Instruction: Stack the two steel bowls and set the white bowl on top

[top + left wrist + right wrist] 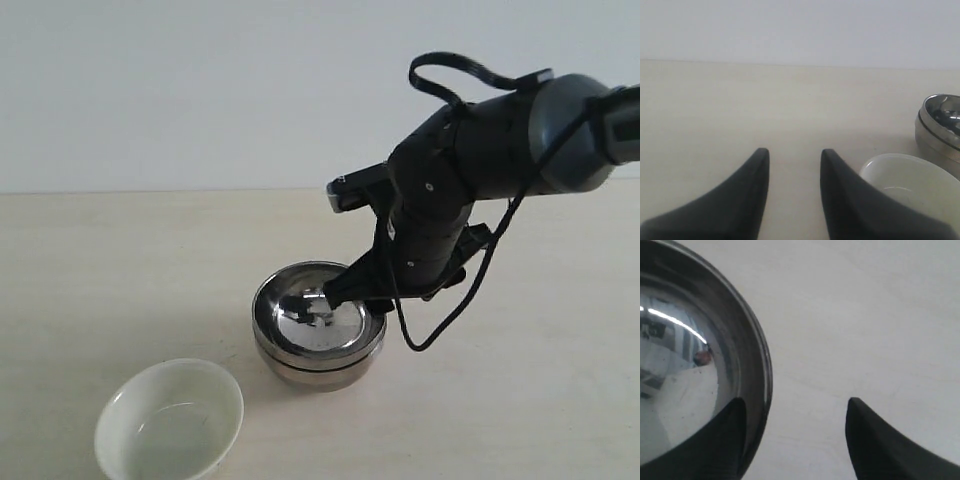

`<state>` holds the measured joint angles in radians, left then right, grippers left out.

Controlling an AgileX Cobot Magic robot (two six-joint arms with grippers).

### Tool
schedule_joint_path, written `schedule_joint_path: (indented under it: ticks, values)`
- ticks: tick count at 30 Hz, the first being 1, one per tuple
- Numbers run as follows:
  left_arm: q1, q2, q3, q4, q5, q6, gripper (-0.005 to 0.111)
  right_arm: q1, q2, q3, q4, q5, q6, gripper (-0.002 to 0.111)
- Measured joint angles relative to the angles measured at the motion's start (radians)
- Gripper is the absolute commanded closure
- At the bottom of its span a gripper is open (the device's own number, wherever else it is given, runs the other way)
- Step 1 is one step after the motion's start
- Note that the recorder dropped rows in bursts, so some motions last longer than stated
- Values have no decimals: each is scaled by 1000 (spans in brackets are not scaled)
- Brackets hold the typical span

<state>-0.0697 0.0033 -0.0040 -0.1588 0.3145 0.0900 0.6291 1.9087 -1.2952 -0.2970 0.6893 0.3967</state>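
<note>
White bowl point(170, 418) sits alone on the counter point(100, 270), at seven o'clock from the steel bowls point(318, 345), which are nested mid-counter. Left claw point(793, 152) gapes empty just beside the white one. Right claw point(797, 402) straddles the top bowl's rim around two o'clock, jaws well parted, nothing clamped.

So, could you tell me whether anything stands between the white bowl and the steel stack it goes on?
Yes: the right arm hangs over the stacked polished steel bowls, its jaws open astride the rim. The glossy round white bowl sits apart.
</note>
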Motion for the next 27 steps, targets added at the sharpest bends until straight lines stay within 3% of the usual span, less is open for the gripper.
schedule_joint_path:
  ticks: [9, 11, 15, 24, 27]
  values:
    - [0, 0, 0, 0, 0, 0, 74, 0, 56, 0, 22, -53, 15, 60]
    - [0, 0, 0, 0, 0, 0, 74, 0, 57, 0, 24, -58, 15, 70]
    - [0, 0, 0, 0, 0, 0, 74, 0, 57, 0, 26, -73, 15, 109]
    - [0, 0, 0, 0, 0, 0, 74, -5, 57, -7, -6, -104, 53, 108]
    - [0, 0, 0, 0, 0, 0, 74, -56, 57, -7, -8, -104, 71, 108]
